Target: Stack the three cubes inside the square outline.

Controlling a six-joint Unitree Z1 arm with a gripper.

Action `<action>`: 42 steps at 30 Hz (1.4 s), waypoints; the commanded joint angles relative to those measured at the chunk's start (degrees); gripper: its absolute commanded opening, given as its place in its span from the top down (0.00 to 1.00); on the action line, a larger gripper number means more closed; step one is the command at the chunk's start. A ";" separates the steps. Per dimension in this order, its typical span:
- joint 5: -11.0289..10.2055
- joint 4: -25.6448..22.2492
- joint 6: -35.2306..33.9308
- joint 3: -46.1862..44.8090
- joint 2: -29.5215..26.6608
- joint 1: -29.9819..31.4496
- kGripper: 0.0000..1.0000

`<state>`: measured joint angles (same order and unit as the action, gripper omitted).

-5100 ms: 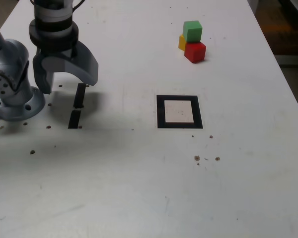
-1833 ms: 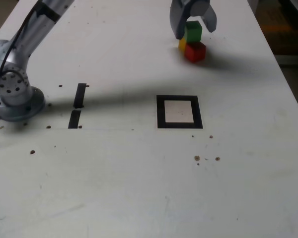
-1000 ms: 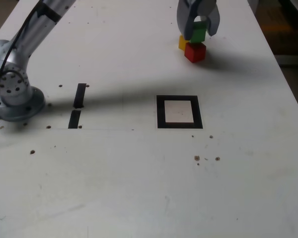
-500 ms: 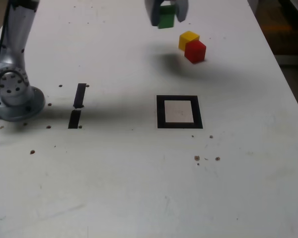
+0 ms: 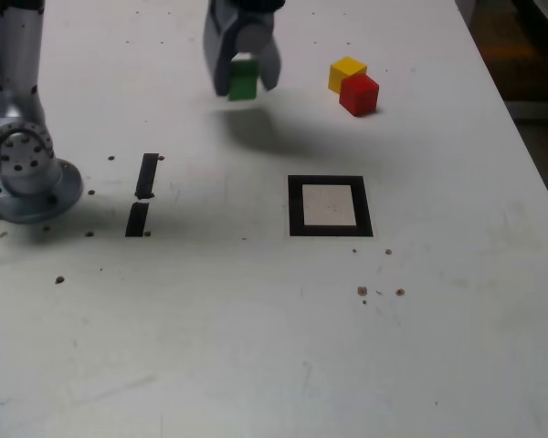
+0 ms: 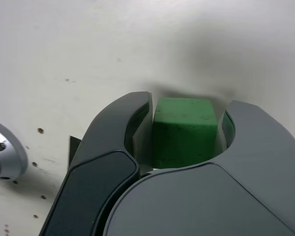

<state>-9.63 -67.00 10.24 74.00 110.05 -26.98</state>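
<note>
Going from the exterior view's left to its right: my grey base [image 5: 23, 173] sits at the left edge of the white table [image 5: 256, 347], in the same spot as in every earlier picture. Just to its right lie two short black tape strips [image 5: 142, 193], end to end, unmoved. Next comes my gripper [image 5: 242, 80], hanging in the air above the far half of the table, with a dark shadow on the surface below and beside it. My jaws are clamped on the green cube [image 5: 243, 78], one on each side; the wrist view shows the green cube [image 6: 185, 132] pressed between the two dark jaws of the gripper [image 6: 186, 135], clear of the table. Half a second ago I held this cube higher and further to the exterior view's right; a second ago it was just above the yellow cube, where it had first rested. Further right, nearer the camera, the square outline [image 5: 329, 206] of black tape lies flat with nothing in its pale centre, as before. Beyond it to the right, the yellow cube [image 5: 346, 71] and red cube [image 5: 359, 94] stand on the table touching each other, the red one nearer the camera, both unmoved.
</note>
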 commanded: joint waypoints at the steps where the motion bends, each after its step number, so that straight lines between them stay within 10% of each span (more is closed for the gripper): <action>1: 0.13 0.95 -0.11 -0.14 0.86 -0.05 0.77; 12: 0.49 4.10 -0.09 -0.21 2.49 -0.44 0.70; 20: 1.05 5.48 0.17 -0.75 3.07 -0.51 0.17; 24: 1.60 4.59 0.45 -0.22 2.59 -0.53 0.08; 42: 3.22 -23.24 -4.52 38.97 6.94 6.36 0.04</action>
<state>-6.46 -89.76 5.98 100.86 115.90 -20.97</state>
